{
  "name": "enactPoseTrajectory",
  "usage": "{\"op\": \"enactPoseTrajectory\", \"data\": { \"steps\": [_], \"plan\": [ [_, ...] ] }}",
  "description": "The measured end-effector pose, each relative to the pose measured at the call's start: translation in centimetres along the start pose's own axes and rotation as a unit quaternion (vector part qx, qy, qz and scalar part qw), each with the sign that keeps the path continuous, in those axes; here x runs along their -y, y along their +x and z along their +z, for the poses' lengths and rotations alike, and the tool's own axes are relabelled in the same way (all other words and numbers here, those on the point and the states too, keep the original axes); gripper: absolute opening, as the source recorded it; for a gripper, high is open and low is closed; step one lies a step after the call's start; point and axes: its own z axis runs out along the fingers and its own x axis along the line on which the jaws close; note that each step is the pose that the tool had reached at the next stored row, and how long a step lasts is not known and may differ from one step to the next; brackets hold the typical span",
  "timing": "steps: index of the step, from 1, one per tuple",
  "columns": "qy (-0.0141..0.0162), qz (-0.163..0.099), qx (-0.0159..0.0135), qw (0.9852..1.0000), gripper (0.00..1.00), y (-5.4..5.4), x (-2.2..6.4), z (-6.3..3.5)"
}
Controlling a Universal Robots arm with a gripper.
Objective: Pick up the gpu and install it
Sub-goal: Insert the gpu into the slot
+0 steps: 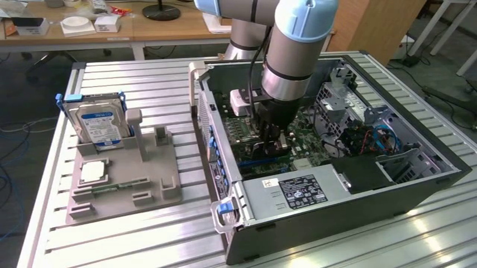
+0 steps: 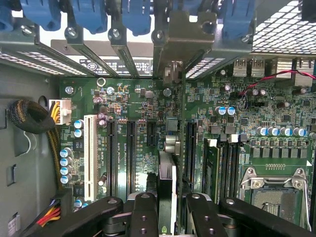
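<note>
The gpu (image 2: 167,170) appears edge-on as a thin upright card, its silver bracket (image 2: 174,47) up against the case's rear slot openings. My gripper (image 2: 168,205) is shut on it, with a black finger (image 2: 143,212) on one side and another (image 2: 198,212) on the other. The card stands over the green motherboard (image 2: 133,98) among its black expansion slots. Whether it sits in a slot I cannot tell. In the exterior view my gripper (image 1: 270,144) reaches down into the open computer case (image 1: 358,206), low over the board.
A grey fixture tray (image 1: 123,187) on the exterior view's left holds a hard drive (image 1: 97,125), a processor chip (image 1: 93,172) and a memory stick (image 1: 111,188). The power supply (image 1: 298,192) fills the case's near end. A braided cable bundle (image 2: 29,116) and a white slot (image 2: 90,155) lie beside the card.
</note>
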Motion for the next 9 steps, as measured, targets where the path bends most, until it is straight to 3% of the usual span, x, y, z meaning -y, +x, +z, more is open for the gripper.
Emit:
{"op": "enactPoseTrajectory", "data": {
  "steps": [9],
  "plan": [
    [-0.0003,-0.009,0.0001,1.0000,0.27,-0.05,0.00,0.04]
  ]
}}
